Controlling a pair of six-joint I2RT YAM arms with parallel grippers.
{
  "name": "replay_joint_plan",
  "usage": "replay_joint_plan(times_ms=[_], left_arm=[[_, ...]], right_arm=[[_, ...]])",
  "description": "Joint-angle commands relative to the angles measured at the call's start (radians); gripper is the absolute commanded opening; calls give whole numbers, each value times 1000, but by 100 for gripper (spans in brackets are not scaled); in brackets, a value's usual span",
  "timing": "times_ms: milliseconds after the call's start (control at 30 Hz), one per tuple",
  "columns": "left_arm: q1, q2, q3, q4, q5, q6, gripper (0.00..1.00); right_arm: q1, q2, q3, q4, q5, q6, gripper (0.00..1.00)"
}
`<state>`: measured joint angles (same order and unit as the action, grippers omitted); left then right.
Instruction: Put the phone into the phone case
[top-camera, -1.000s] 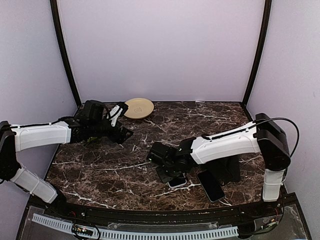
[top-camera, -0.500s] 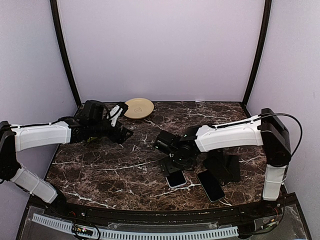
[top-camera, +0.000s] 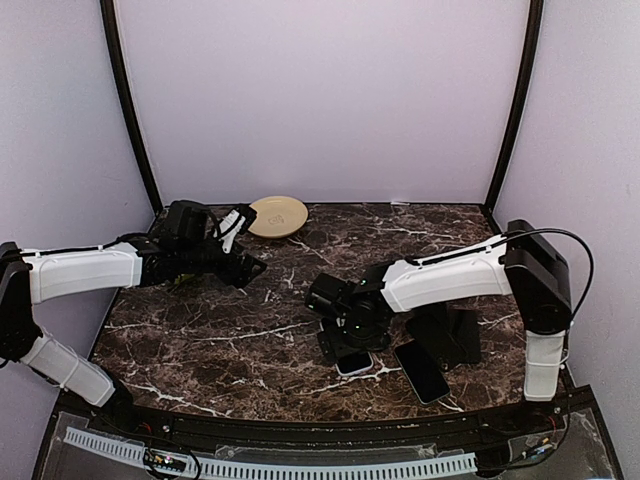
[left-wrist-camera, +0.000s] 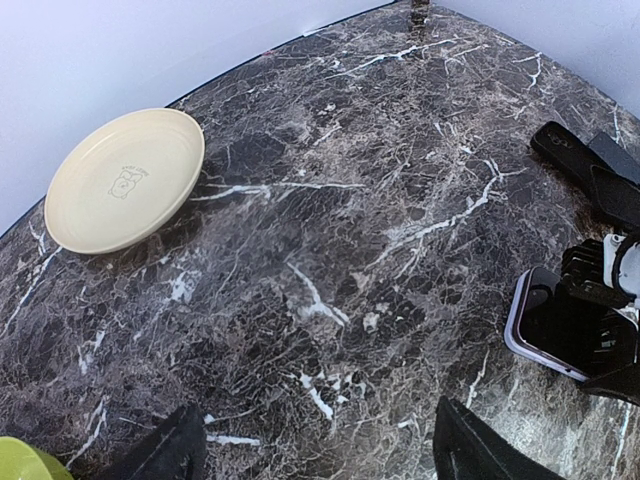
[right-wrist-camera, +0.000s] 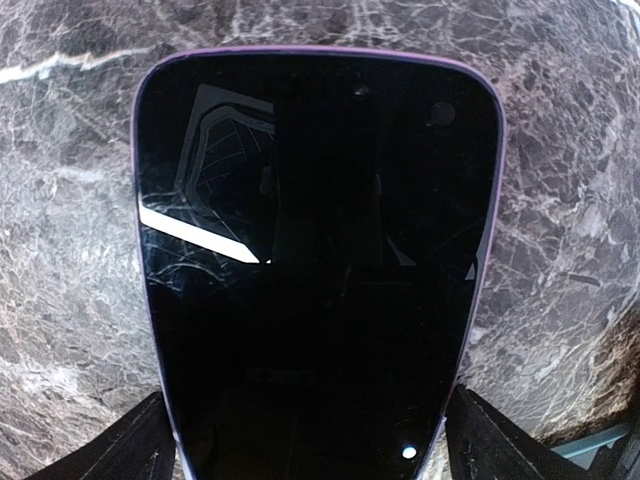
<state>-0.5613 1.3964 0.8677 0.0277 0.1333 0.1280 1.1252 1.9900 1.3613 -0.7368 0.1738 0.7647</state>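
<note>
Right wrist view: lilac-rimmed phone (right-wrist-camera: 318, 250) flat on marble table (right-wrist-camera: 560, 200), right gripper (right-wrist-camera: 312, 432) jaws spread wide astride it, contact unclear. Top view shows dark slab (top-camera: 421, 371) just beside. Left gripper (left-wrist-camera: 318, 432) agape, empty

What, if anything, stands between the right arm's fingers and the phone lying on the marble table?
Nothing visible does. The right gripper hangs directly over the phone, and its open fingers flank one end of it.

Marble table (top-camera: 200, 340): plate (top-camera: 278, 216), purple-edged phone (right-wrist-camera: 315, 270)
</note>
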Motion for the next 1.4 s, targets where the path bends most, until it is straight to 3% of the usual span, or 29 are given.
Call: replay_joint_plan(times_ms=[0, 167, 333, 467, 600, 700, 833, 1000, 1233, 1367], left_arm=[[-7, -19, -16, -2, 6, 12, 80], [-8, -18, -16, -3, 8, 11, 80], [-8, -17, -15, -3, 11, 10, 80], [-8, -18, -14, -2, 17, 5, 80], [-8, -30, -12, 10, 42, -11, 80], [-8, -58, -20, 47, 130, -39, 80], [-7, -149, -79, 220, 312, -108, 81], [-8, -225, -209, 510, 499, -290, 82], [-12, -224, -324, 921, 484, -541, 78], [-38, -216, -336, 994, 437, -553, 73]], right_arm=[[15, 50, -11, -20, 31, 9, 90], [21, 66, -19, -10, 16, 5, 82], [24, 49, -16, -3, 26, 4, 59], [25, 6, 0, 36, 71, -22, 50], [47, -76, 13, 126, 209, -56, 42], [90, -169, -7, 276, 381, -119, 41], [126, -272, -72, 538, 563, -249, 39], [138, -292, -88, 786, 651, -375, 37], [187, -270, -91, 995, 718, -547, 37], [205, -253, -73, 1052, 723, -620, 37]])
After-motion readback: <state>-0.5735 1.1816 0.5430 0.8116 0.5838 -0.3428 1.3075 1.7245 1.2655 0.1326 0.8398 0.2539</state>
